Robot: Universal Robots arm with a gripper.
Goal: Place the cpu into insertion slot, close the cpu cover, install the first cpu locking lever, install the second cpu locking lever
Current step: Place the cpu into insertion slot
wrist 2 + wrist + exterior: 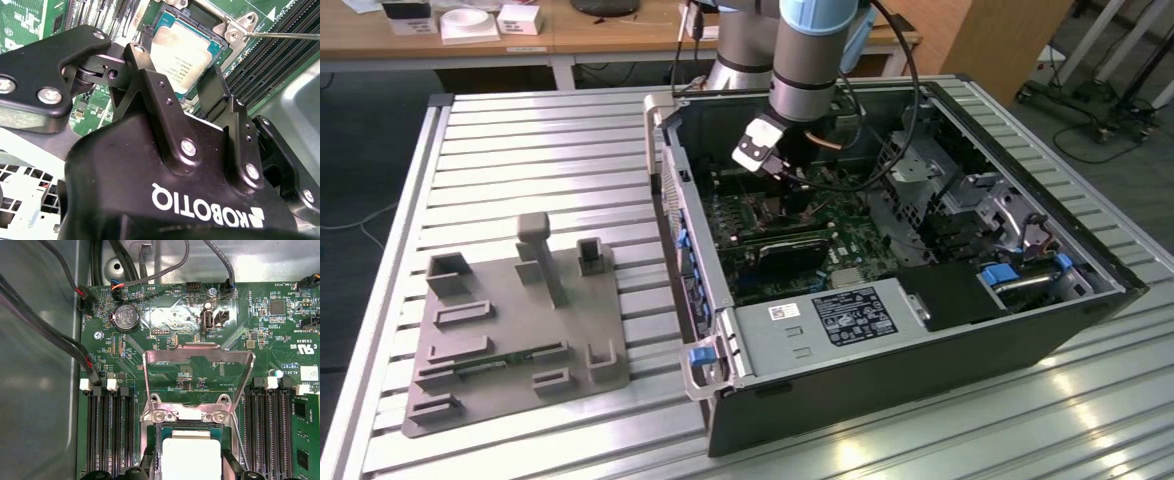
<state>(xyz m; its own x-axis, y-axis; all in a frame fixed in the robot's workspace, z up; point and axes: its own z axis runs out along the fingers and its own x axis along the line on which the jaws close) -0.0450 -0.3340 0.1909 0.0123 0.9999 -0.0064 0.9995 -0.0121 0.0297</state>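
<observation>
Cpu [182, 50] looks seated in the insertion slot [202, 15], directly under my gripper [177, 67]. Can't tell if it's clamped or loose, and the cpu cover [200, 351] stands open.

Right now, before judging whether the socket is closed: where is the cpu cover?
In the first wrist view the cpu cover is swung open, hinged just beside the cpu, between the two memory slot banks.

In the second wrist view the black body of the gripper [175, 62] covers one edge of the chip [182, 50] and the socket [157, 22] rim beside it. In the first wrist view the chip [191, 457] runs off the picture's edge. In the exterior view the arm [807, 60] hides the socket.
</observation>
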